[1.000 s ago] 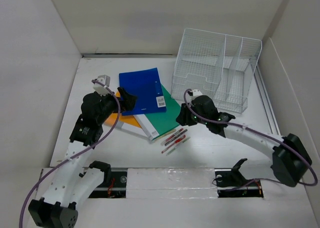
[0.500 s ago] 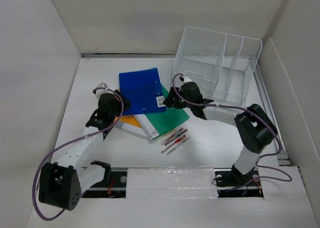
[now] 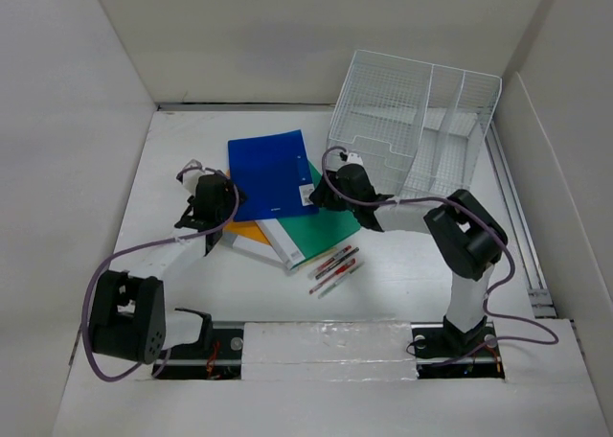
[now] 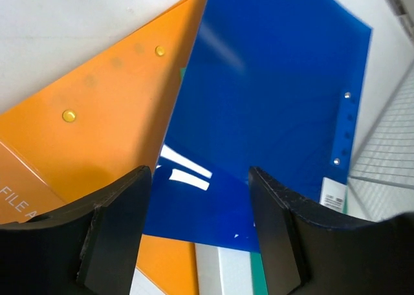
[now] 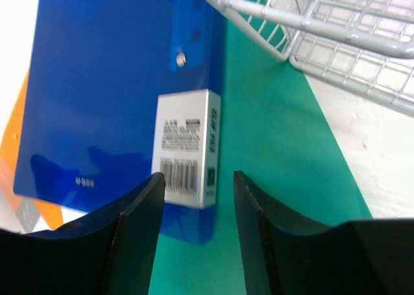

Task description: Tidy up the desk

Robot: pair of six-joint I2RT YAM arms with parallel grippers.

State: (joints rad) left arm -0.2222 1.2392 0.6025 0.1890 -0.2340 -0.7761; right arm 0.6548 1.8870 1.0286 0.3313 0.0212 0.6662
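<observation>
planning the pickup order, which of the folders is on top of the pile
The blue folder. Its edges lie over both the orange folder and the green folder, and it carries a white barcode label.

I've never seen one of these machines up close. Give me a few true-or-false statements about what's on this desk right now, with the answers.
1. The blue folder lies on top of the orange folder and the green folder. True.
2. The pens are stored in the wire organizer. False: they lie loose on the desk, beside the green folder.
3. The right fingers are open over the blue folder's barcode label. True.
4. The left fingers are clamped on the orange folder. False: they are open, gripping nothing, above where the blue and orange folders meet.
</observation>
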